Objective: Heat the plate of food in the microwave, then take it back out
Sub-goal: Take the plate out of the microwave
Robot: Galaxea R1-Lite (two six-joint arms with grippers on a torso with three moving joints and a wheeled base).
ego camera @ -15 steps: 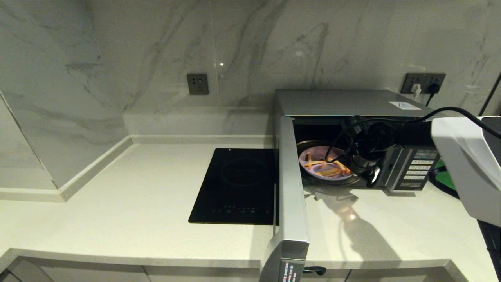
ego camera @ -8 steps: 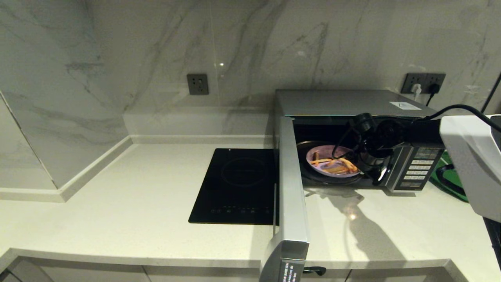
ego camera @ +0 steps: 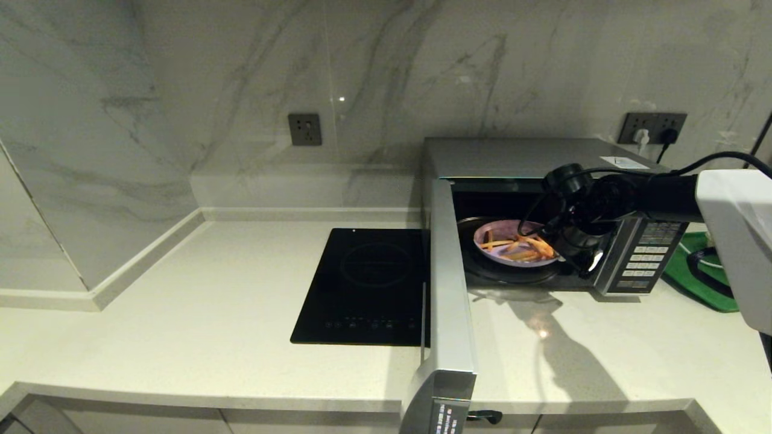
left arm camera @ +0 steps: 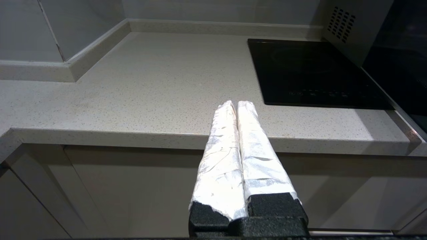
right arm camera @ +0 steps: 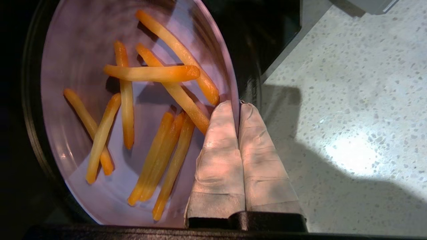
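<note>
The silver microwave (ego camera: 531, 158) stands at the back right with its door (ego camera: 449, 289) swung wide open toward the counter's front. Inside the cavity, the pale-lilac plate of food (ego camera: 512, 244) with orange-yellow sticks hangs slightly tilted above the dark turntable (ego camera: 500, 274). My right gripper (ego camera: 558, 253) is shut on the plate's right rim. In the right wrist view the rim of the plate (right arm camera: 80, 60) runs between the taped fingers of the right gripper (right arm camera: 237, 104). My left gripper (left arm camera: 236, 104) is shut on nothing, parked above counter height in front of the counter edge.
A flat black induction cooktop (ego camera: 365, 286) lies left of the open door. A green tray (ego camera: 699, 271) sits right of the microwave, beside the button panel (ego camera: 651, 256). Bare counter (ego camera: 573, 349) stretches in front of the oven. Wall sockets sit on the marble backsplash.
My right gripper has risen and drawn to the right, carrying the plate up off the turntable by its rim. The left arm has not moved.
</note>
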